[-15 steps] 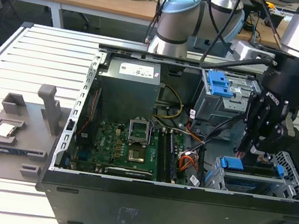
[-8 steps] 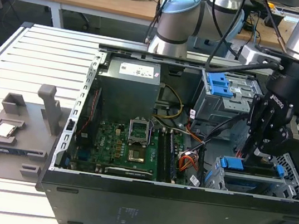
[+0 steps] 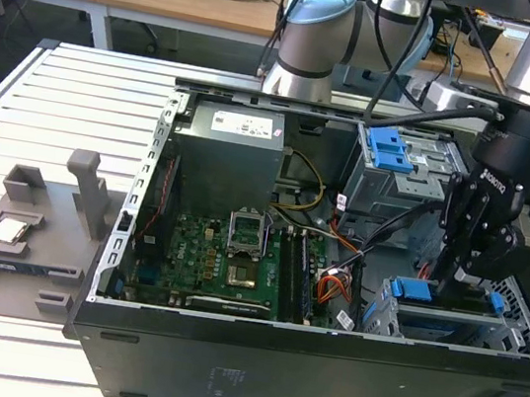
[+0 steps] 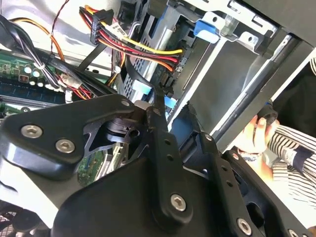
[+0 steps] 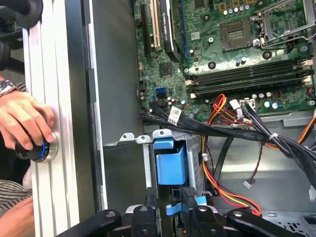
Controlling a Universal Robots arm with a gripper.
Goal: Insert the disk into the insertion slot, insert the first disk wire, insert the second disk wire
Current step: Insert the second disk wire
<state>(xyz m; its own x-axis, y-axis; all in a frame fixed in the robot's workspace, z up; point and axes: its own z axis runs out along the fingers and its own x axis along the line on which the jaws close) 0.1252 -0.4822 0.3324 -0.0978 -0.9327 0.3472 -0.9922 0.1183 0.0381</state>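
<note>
My tool (image 3: 453, 277) hangs over the slot (image 3: 446, 325); disk (image 5: 170, 168) appears seated. Wires unconfirmed; I cannot tell its grip.

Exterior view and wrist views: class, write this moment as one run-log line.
end effector: at mouth of insertion slot | disk: seated in slot | person's hand: on knob outside case

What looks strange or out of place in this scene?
A person's hand rests on the slatted table beside the open computer case, gripping a small round black knob, close to where the gripper works at the drive cage.
</note>
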